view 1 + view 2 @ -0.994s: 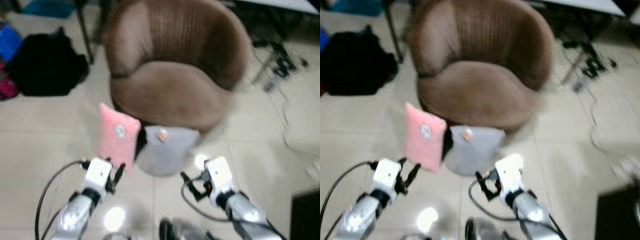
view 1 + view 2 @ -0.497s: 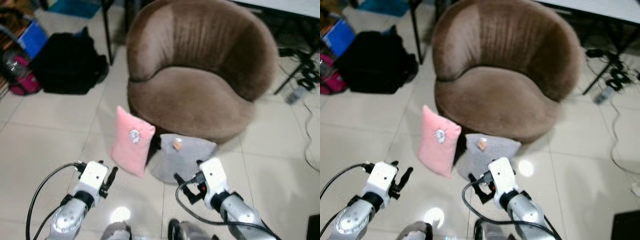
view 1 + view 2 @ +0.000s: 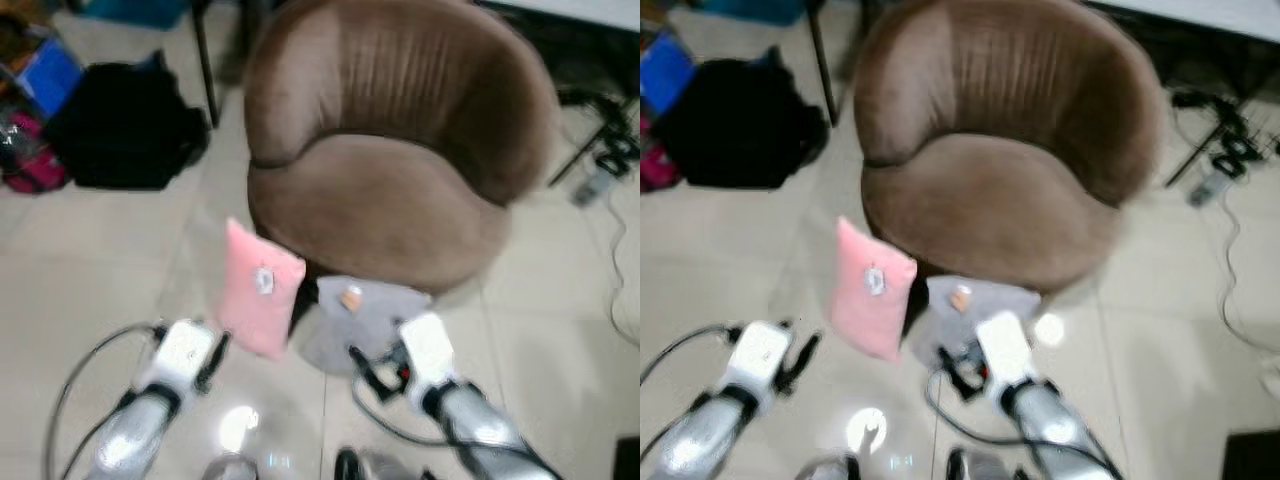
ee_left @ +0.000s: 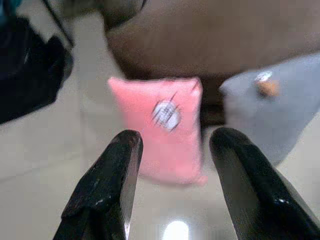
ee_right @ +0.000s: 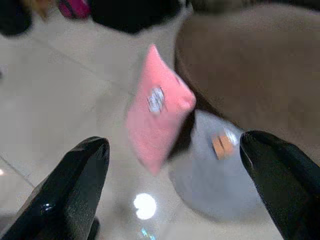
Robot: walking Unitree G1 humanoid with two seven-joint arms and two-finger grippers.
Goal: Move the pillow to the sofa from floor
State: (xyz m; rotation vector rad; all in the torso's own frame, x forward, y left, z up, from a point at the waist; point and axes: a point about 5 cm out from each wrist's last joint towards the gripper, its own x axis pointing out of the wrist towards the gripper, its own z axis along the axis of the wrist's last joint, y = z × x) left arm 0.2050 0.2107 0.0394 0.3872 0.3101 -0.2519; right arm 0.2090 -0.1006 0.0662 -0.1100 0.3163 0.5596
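pink pillow (image 3: 258,290) stands on edge on the glossy pale tile floor (image 3: 90,260), soft rectangular plush with a small round pale patch on its face, leaning at the front foot of the sofa (image 3: 390,150). sofa is a round tub shape in brown velvety fabric, faint vertical ribbing on the backrest, seat cushion bare. grey pillow (image 3: 365,320) sits just beside the pink one, also against the sofa base, smooth fabric with a small orange mark near its top.

left tool (image 4: 172,165): silver arm low and forward, black fingers spread open, pointed at the pink pillow, short of touching it. right tool (image 5: 172,165): arm forward near the grey pillow, fingers wide apart, holding nothing, both pillows framed between them.

black bag (image 3: 125,125), slumped soft heap, on the floor at the sofa's left. cables (image 3: 605,150) trail over the floor on its right.
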